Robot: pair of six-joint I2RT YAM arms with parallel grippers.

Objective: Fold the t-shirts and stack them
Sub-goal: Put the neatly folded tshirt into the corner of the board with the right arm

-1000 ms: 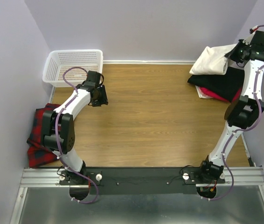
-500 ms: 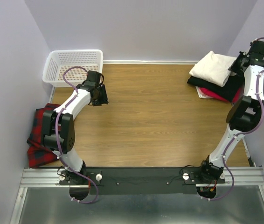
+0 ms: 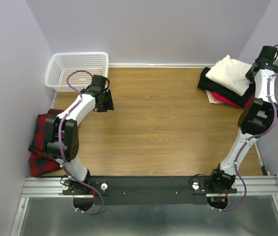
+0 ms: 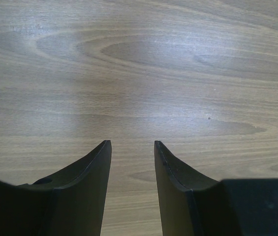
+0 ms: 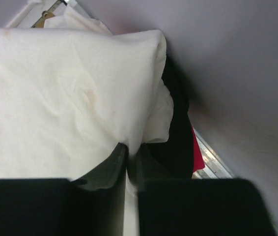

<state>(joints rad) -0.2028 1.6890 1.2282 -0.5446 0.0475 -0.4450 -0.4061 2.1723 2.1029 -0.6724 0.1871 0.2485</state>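
Note:
A folded cream-white t-shirt (image 3: 231, 73) lies on top of a folded black t-shirt (image 3: 223, 88) and a red t-shirt (image 3: 232, 100) at the far right of the table. My right gripper (image 3: 251, 73) is at the stack's right edge, shut on a fold of the cream-white t-shirt (image 5: 75, 93). The black t-shirt (image 5: 178, 142) and a strip of the red one (image 5: 198, 155) show under it in the right wrist view. My left gripper (image 4: 132, 143) is open and empty over bare wood, at the left of the table (image 3: 107, 102).
A white plastic basket (image 3: 77, 69) stands at the far left corner. A red and black plaid cloth (image 3: 41, 142) lies along the table's left edge. Lilac walls close in the left, back and right sides. A metal rail (image 3: 149, 187) runs along the near edge.
My right gripper has carried the cream-white t-shirt right and toward the near edge and lowered it onto the black one. The left arm has not moved.

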